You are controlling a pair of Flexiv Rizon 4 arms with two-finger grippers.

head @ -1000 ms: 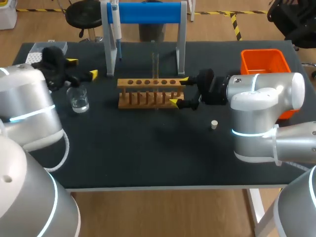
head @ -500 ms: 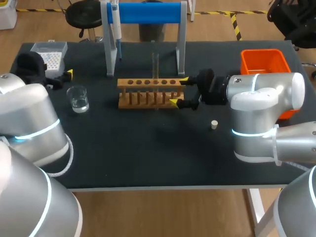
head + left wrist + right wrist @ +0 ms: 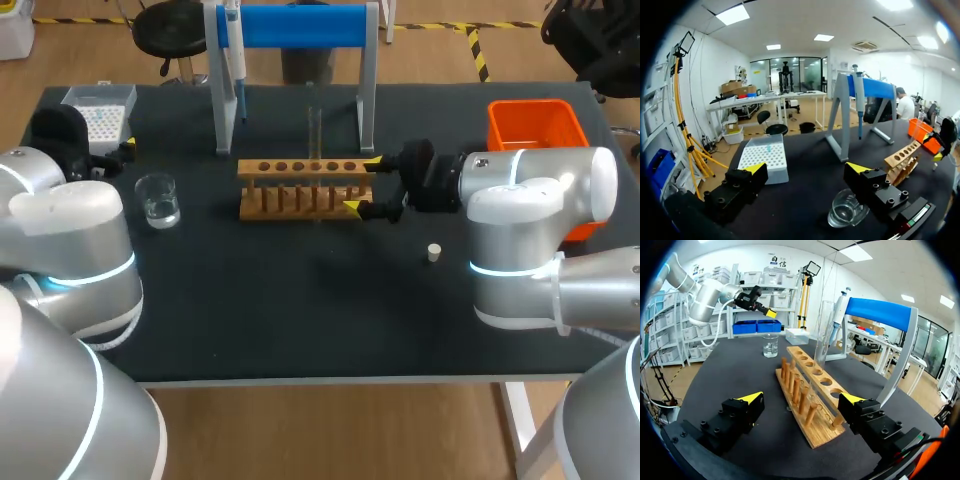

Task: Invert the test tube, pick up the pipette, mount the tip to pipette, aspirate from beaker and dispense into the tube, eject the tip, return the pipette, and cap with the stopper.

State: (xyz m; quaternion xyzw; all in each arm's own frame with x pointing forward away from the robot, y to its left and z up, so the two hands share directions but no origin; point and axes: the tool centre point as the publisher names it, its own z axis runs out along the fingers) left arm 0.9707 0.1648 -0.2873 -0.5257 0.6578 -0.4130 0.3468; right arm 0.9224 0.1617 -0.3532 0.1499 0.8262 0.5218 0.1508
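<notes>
**Black table (image 3: 300,330) laid out, pipette (image 3: 859,97) waiting on its hook**

Dark tabletop from edge to edge, and we have every piece in plain sight. Centre stage is the wooden rack (image 3: 305,190), with the test tube (image 3: 822,335) standing upright in one of its holes. Our right gripper (image 3: 802,400) sits at the rack's end, fingers spread wide and gripping nothing. The end of the rack lies between them, and we cannot tell whether either finger touches the wood. Across the way our left gripper (image 3: 806,168) is spread just as wide and just as empty. The tip box (image 3: 765,157) sits just ahead of it, and the beaker (image 3: 845,212), with a little clear liquid in it, sits low beside one finger. The stopper (image 3: 434,252) lies alone, apart from the rack.

The pipette hangs nose-down from the blue stand (image 3: 300,25), behind the rack. That looks like our next call. We judge it light, rigid and smooth-skinned, so we want a square hold on the thick upper body, below the hook, or it may swivel. It should lift up off the bar before it comes away. The tube is another matter: thin glass, slick and breakable. We would take it mid-length with a gentle squeeze.
</notes>
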